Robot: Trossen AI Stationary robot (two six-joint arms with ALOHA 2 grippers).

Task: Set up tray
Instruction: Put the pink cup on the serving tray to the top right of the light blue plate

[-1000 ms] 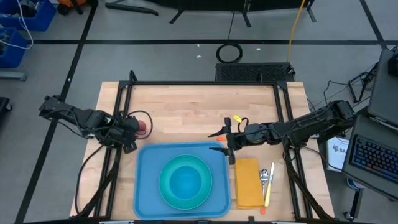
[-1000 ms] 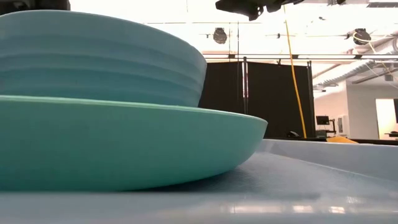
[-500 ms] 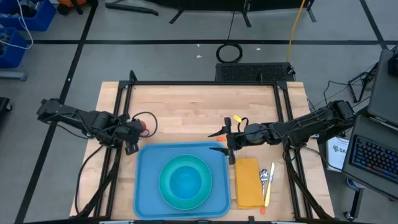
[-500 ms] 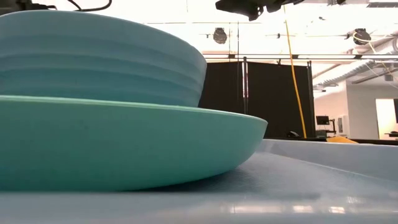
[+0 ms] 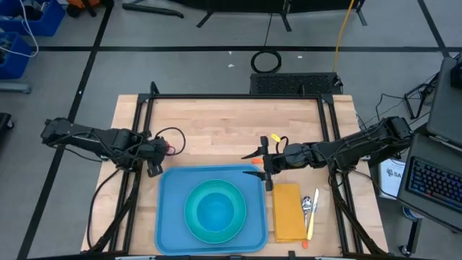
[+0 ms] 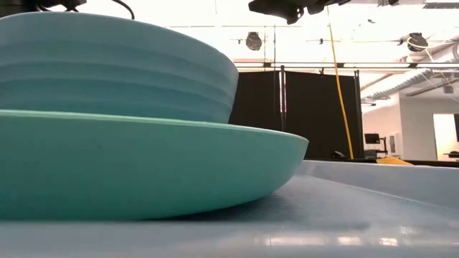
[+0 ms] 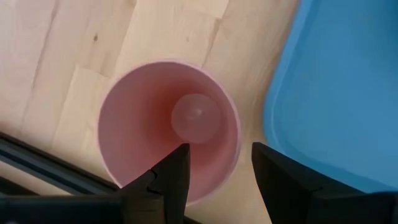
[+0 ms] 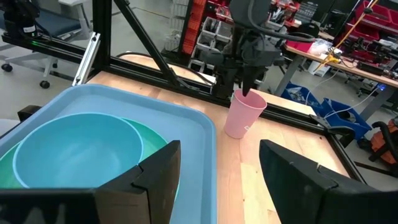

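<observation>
Straddling the pink cup's (image 7: 169, 127) rim just beside the tray (image 5: 167, 209), the left gripper (image 7: 217, 167) stands open, poised to pinch; right gripper (image 8: 217, 165) waits open over the tray's other edge.

far half of table (image 5: 231, 123) open. tray (image 5: 170, 217) with plate (image 5: 193, 225) and bowl (image 5: 215, 209) fills near centre; pink cup (image 8: 244, 113) blocks its left corner, napkin (image 5: 287, 213) its right.
</observation>
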